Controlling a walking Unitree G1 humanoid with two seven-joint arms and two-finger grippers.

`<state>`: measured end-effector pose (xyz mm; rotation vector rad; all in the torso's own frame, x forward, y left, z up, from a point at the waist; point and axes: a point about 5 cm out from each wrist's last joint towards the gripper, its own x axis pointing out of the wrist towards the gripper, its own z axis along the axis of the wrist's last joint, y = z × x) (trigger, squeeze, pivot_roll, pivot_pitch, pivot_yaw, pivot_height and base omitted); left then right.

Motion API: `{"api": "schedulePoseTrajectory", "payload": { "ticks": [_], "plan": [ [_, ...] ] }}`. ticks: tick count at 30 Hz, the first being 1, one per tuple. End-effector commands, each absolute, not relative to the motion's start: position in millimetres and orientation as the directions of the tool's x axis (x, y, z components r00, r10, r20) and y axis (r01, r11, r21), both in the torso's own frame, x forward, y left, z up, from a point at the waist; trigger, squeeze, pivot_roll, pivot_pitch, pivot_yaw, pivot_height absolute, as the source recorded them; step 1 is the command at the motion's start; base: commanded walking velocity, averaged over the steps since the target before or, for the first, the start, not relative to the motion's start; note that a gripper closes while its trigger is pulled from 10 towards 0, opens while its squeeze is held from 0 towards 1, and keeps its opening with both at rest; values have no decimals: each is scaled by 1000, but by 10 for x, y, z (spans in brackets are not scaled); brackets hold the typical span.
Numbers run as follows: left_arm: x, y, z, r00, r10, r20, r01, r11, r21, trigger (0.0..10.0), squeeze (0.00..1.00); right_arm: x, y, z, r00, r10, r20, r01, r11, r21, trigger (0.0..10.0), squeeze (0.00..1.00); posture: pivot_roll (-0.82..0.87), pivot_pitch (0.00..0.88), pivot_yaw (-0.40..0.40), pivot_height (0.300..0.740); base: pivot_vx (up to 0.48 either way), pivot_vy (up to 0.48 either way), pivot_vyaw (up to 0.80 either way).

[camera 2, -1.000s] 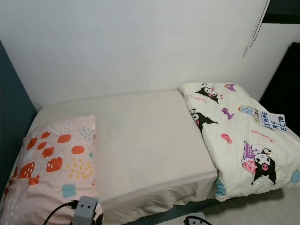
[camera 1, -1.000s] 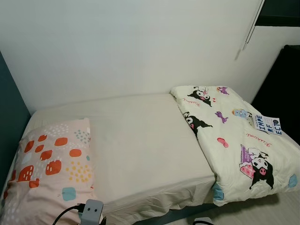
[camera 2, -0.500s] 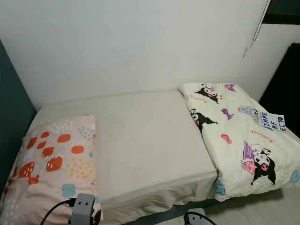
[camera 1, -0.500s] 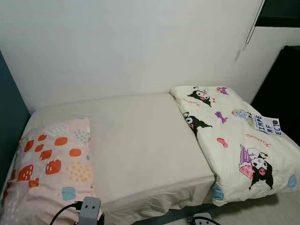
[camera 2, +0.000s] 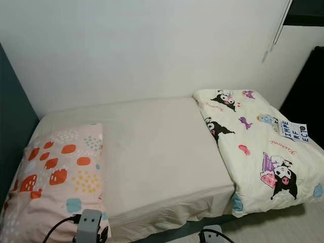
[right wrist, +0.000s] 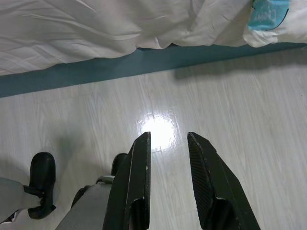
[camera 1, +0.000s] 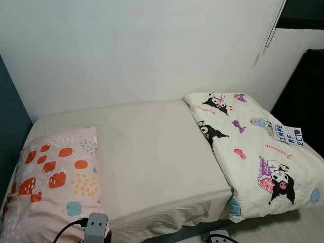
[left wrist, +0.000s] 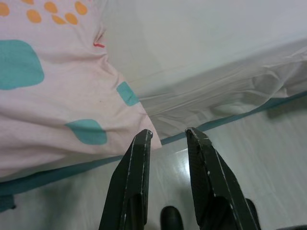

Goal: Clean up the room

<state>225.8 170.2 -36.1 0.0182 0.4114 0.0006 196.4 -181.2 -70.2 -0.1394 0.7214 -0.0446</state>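
Pillow (camera 1: 53,185) left — quilt (camera 1: 253,152) right

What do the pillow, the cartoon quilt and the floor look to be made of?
Pillow: soft woven cloth, matte, likely cotton; it creases and sags at the bed edge. Quilt: padded printed fabric, puffy with rounded folded edges. Floor: pale wood-grain planks, probably laminate or vinyl; a bright glare spot shows a glossy finish.
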Motion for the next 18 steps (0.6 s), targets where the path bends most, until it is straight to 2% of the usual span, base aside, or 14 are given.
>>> {"api": "schedulePoseTrajectory", "payload": {
  "ticks": [1,2,5,7,10,18],
  "plan": [
    [2220,1679,-373,919,-11,-394,0,1000,-26,10000,0,1910,-1834,-725,744,-89,-662,-6,990,-139,10000,0,39,99,-71,740,0,0,0],
    [2239,1635,-336,930,-54,-364,29,997,-76,10000,0,1917,-1816,-719,752,-67,-656,-7,994,-110,10000,0,39,97,-72,740,0,0,0],
    [2267,1578,-271,944,-109,-310,78,991,-110,10000,0,1942,-1776,-693,777,-22,-630,-10,999,-46,10000,0,39,97,-72,740,0,0,0],
    [2274,1564,-256,947,-122,-299,91,989,-115,10000,0,1951,-1764,-683,785,-10,-620,-11,999,-30,10000,0,39,97,-72,740,0,0,0],
    [2271,1479,-232,938,-201,-281,185,979,-84,10000,0,1995,-1683,-633,816,85,-572,-96,995,11,10000,0,38,83,-74,740,0,0,0],
    [2296,1543,-208,951,-147,-272,162,986,33,10000,0,2080,-1649,-525,873,105,-476,-116,993,6,10000,0,36,79,-71,740,0,0,0]
  ]
}}
